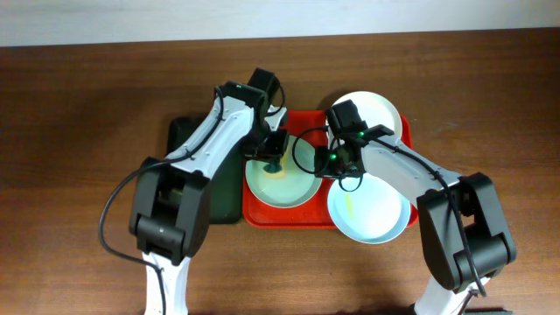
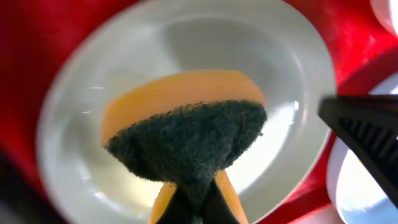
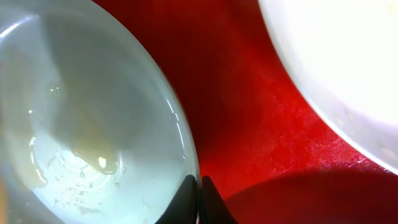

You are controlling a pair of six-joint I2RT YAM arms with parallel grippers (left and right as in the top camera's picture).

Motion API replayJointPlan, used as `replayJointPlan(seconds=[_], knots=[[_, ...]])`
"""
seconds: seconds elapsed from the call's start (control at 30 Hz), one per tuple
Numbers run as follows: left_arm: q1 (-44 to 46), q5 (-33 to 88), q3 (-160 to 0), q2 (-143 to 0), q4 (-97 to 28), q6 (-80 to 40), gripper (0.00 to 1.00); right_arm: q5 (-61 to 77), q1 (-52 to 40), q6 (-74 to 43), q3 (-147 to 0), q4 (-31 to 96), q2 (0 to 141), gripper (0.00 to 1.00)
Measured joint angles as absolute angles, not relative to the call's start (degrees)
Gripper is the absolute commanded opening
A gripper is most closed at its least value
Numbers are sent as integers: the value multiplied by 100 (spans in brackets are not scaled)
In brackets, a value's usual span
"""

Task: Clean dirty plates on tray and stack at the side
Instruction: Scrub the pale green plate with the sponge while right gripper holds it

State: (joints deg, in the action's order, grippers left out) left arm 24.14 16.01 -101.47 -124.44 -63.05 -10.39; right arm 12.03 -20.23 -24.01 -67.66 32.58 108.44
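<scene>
Plates, three of them, lie on the red tray (image 1: 289, 215) in the middle of your brown wooden table (image 1: 79, 105), the biggest thing in view. Just beside the red tray's left edge you have a narrower dark green tray (image 1: 181, 133), mostly hidden under your left arm. On the red tray's left half the mint-green plate (image 1: 284, 185) sits flat, with a wet yellowish film across its bowl. At the far right corner the white plate (image 1: 381, 109) overlaps the rim. At the near right the pale plate (image 1: 376, 219), marked by a faint yellow streak, hangs over the near edge.

Your left gripper (image 1: 274, 159) is clamped on a sponge (image 2: 186, 134), yellow with a dark green scouring face, held over the middle of the mint-green plate. You cannot tell from these views whether it touches. Your right gripper (image 3: 199, 198) has its jaws closed on nothing, tips down at the mint-green plate's right rim, above bare red tray.
</scene>
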Motion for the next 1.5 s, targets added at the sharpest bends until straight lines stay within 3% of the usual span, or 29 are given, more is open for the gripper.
replayJointPlan(seconds=[0.5, 0.87, 1.27, 1.5], knots=[[2438, 1131, -8582, -12105, -4689, -1553, 0, 1208, -2025, -2399, -6766, 3256, 10844, 4], [2412, 2611, -8713, -12116, -4853, -1179, 0, 1199, -2023, -2399, -6766, 3258, 10844, 4], [2421, 1140, -8661, -11590, -4893, -1201, 0, 1201, -2023, -2399, -6766, 3256, 10844, 4], [2447, 963, -8305, -11904, -4565, -1396, 0, 1205, -2025, -2399, -6766, 3256, 10844, 4]])
